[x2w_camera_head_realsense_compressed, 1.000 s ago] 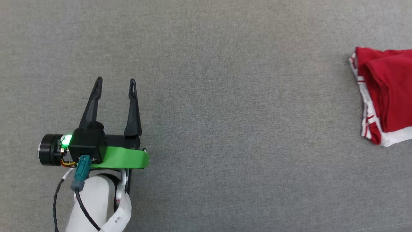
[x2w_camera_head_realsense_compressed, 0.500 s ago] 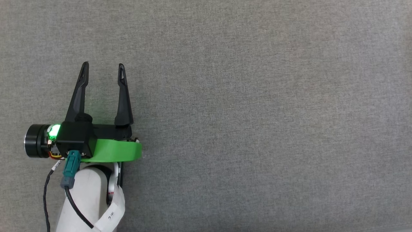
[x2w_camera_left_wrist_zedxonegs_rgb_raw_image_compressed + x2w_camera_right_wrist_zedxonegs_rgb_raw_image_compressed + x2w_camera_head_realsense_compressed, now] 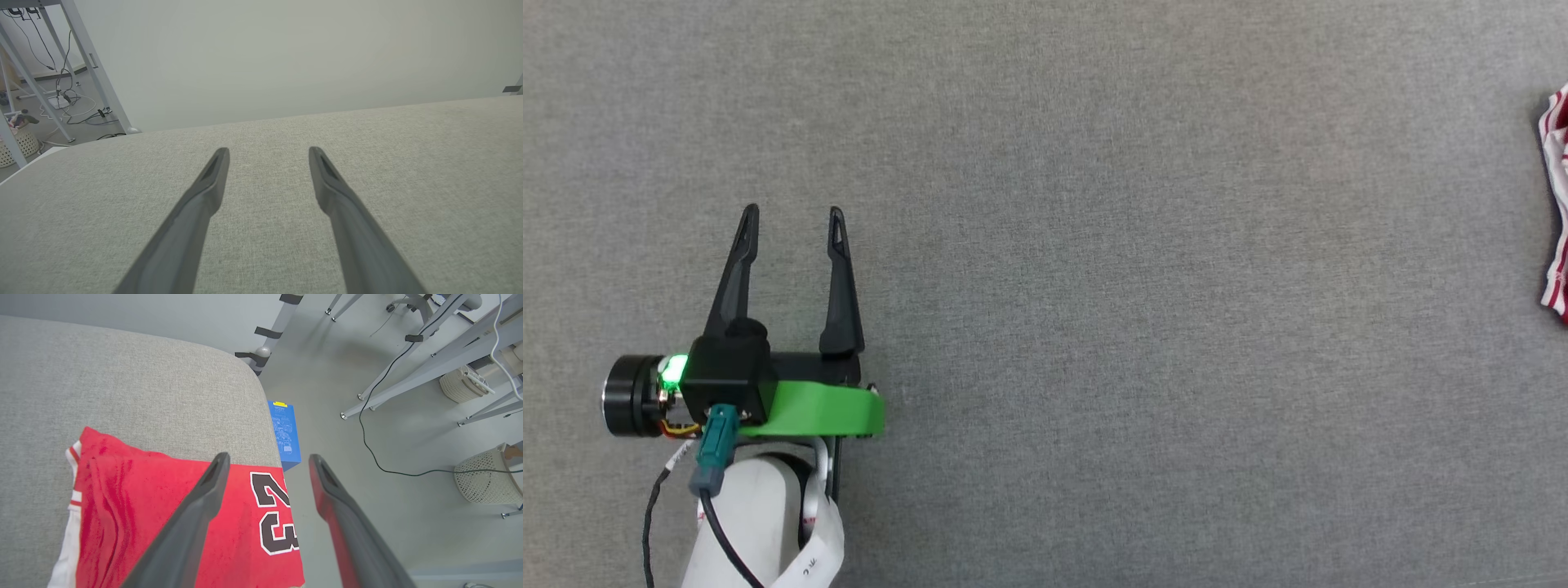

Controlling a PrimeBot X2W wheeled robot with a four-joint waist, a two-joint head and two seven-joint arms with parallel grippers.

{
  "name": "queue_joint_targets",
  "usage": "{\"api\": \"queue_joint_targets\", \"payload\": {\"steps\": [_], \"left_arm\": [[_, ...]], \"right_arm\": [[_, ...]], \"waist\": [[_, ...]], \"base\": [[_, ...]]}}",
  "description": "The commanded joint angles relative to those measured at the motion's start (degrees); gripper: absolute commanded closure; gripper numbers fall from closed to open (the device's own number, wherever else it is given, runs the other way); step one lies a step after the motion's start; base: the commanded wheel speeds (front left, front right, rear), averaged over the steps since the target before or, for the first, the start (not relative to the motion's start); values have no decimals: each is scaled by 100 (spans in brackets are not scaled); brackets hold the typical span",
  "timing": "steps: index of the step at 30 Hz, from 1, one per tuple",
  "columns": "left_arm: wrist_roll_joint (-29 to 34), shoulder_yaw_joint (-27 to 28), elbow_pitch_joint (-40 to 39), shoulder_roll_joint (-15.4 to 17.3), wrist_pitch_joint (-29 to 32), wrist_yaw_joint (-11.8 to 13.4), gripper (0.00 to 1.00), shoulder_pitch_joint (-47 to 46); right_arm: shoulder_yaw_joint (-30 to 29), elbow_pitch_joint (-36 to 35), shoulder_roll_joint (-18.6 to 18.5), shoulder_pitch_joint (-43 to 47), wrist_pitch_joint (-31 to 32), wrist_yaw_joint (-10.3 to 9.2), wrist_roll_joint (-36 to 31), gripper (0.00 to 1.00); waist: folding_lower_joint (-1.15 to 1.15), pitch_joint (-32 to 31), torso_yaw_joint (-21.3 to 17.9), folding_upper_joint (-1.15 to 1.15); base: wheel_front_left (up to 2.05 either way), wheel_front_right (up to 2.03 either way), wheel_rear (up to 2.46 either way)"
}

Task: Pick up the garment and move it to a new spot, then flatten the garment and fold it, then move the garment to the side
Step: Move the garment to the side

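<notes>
The garment (image 3: 143, 498) lies folded at the right end of the grey padded table (image 3: 1094, 286). It is red with white, striped trim, and a black "23" faces up near the table's edge. In the head view just its striped edge (image 3: 1556, 204) shows at the far right. My right gripper (image 3: 268, 457) hovers open above the garment, one finger over the red cloth and the other out past the table edge. My left gripper (image 3: 792, 216) stands open over bare table at the lower left, fingers (image 3: 212, 179) holding nothing.
A blue box (image 3: 284, 433) stands on the floor against the table's rounded right corner. Metal frame legs (image 3: 408, 363), a black cable and white baskets (image 3: 486, 477) are on the floor beyond. More frame legs (image 3: 94, 69) and cables lie past the table's far left.
The head view has swung: the garment showed at the right, left the picture, and now only its edge shows. The left gripper stays open, little changed.
</notes>
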Motion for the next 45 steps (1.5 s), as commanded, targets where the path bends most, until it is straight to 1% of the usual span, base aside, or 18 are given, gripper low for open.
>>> {"api": "queue_joint_targets", "payload": {"steps": [1, 4, 8, 11, 14, 19, 23, 24, 28, 32, 36, 40, 45], "left_arm": [[-18, 23, 41, -34, -34, 31, 0, 127], [-21, 17, 83, -59, -34, 37, 0, 327], [-21, -6, 155, -80, -34, 18, 0, 543], [-32, -10, 206, -104, -34, 19, 0, 640], [-51, -5, 267, -120, -34, 0, 0, 707], [-57, -7, 358, -145, -34, -24, 0, 778], [-57, -24, 418, -170, -34, -35, 0, 870], [-53, -28, 432, -175, -34, -38, 0, 901], [-43, -25, 476, -181, -34, -51, 0, 992], [-28, -26, 516, -187, -34, -58, 0, 1050], [-7, -68, 548, -196, -34, -81, 0, 1077], [-2, -97, 563, -202, -34, -105, 0, 1146], [-24, -123, 616, -204, -34, -163, 0, 1267]], "right_arm": [[-9, -78, 68, -102, -294, -5, -137, 0], [-70, -177, 178, -38, -952, -5, -348, 0], [-330, -296, 464, 65, -1745, -5, -670, 0], [-599, -461, 763, 233, -2224, -5, -963, 0], [-881, -783, 1133, 466, -2484, -5, -1237, 0], [-1391, -1519, 1783, 1000, -2623, -5, -1806, 0], [-1768, -2329, 2449, 1602, -2645, -5, -2213, 0], [-1827, -2570, 2669, 1799, -2646, -5, -2324, 0], [-1932, -3319, 3388, 2512, -2648, -5, -2602, 0], [-1895, -3724, 3966, 3173, -2648, -5, -2632, 0], [-1891, -3817, 4364, 3735, -2649, -5, -2586, 0], [-1897, -3850, 4633, 4261, -2649, -5, -2550, 0], [-1900, -3872, 4785, 4746, -2649, -5, -2550, 0]], "waist": [[0, -415, 76, 0], [0, -674, 136, 0], [0, -972, 255, 0], [0, -1176, 367, 0], [0, -1342, 471, 0], [0, -1579, 645, 0], [0, -1763, 769, 0], [0, -1806, 797, 0], [0, -1932, 864, 0], [0, -2031, 893, 0], [0, -2147, 936, 0], [0, -2286, 920, 0], [0, -2449, 886, 0]], "base": [[0, 0, 0], [0, 0, 0], [0, 0, 0], [0, 0, 0], [0, 0, 0], [0, 0, 0], [0, 0, 0], [0, 0, 0], [0, 0, 0], [0, 0, 0], [0, 0, 0], [0, 0, 0], [0, 0, 0]]}}
